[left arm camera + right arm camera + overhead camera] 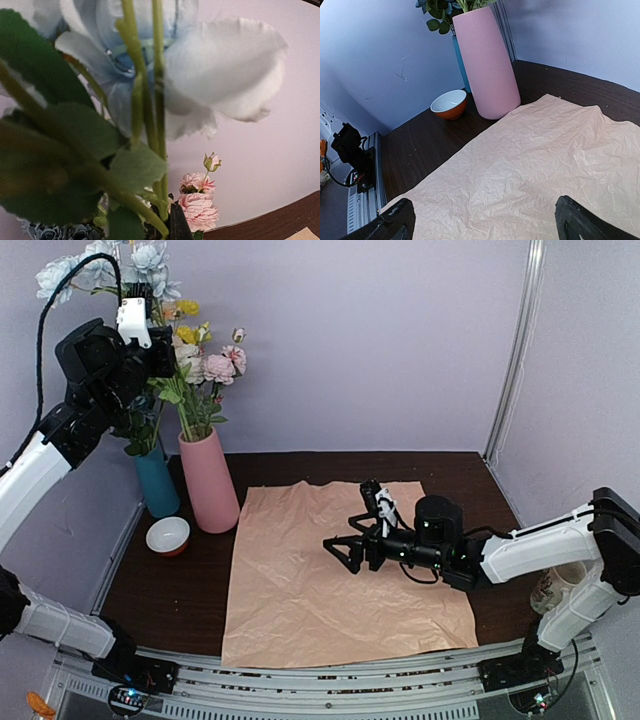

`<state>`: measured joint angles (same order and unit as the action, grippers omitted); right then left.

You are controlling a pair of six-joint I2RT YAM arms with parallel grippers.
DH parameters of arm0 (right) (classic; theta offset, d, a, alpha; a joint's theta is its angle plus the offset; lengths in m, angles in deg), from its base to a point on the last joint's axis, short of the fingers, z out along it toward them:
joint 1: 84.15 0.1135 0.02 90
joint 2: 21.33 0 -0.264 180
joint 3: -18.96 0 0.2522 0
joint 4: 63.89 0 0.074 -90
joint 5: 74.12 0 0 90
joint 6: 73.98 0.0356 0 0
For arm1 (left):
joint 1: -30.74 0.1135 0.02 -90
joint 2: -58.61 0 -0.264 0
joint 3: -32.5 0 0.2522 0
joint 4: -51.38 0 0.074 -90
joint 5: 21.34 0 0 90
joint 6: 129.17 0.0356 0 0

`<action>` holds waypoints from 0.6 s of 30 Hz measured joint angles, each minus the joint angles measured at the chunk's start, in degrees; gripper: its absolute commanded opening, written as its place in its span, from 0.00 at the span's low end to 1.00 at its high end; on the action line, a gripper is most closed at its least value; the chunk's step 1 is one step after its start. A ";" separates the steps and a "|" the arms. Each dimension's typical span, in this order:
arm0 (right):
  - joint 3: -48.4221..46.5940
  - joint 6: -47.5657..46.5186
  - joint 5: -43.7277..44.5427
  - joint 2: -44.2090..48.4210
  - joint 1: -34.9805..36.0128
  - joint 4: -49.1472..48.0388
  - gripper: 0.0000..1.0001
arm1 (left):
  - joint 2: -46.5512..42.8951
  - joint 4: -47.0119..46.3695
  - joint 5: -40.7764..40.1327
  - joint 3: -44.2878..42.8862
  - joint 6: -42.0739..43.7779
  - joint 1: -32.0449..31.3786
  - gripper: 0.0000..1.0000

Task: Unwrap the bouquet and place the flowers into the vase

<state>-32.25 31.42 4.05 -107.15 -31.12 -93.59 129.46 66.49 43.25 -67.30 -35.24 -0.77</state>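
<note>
Pink vase (209,480) is being filled: flowers (205,360) are held above it in closed left jaws (165,350), right jaws (352,545) apart over flattened paper (340,575); stems are best lowered straight

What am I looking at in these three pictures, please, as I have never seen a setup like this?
Two robot arms are bolted to a table's near edge. One picture comes from a camera above and behind them; the other two come from cameras on each wrist. On the table lies the flattened peach wrapping paper, with a pink vase, a teal vase and a small bowl at the left. The left gripper is shut among the flowers above the pink vase; its camera shows stems and blooms close up. The right gripper hangs open and empty over the paper.
</note>
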 measured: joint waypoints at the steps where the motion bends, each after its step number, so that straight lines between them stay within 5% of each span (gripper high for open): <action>1: 0.00 0.00 0.02 -0.02 0.00 0.02 1.00 | 0.13 0.02 0.09 0.00 0.09 0.42 0.00; 18: -0.04 0.00 0.00 -0.76 0.00 0.02 1.00 | 0.70 -10.64 1.16 18.75 -1.36 3.52 0.00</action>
<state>-32.29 31.42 4.05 -107.91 -31.12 -93.57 130.16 55.84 44.41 -48.54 -36.60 2.75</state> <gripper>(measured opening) 0.999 0.029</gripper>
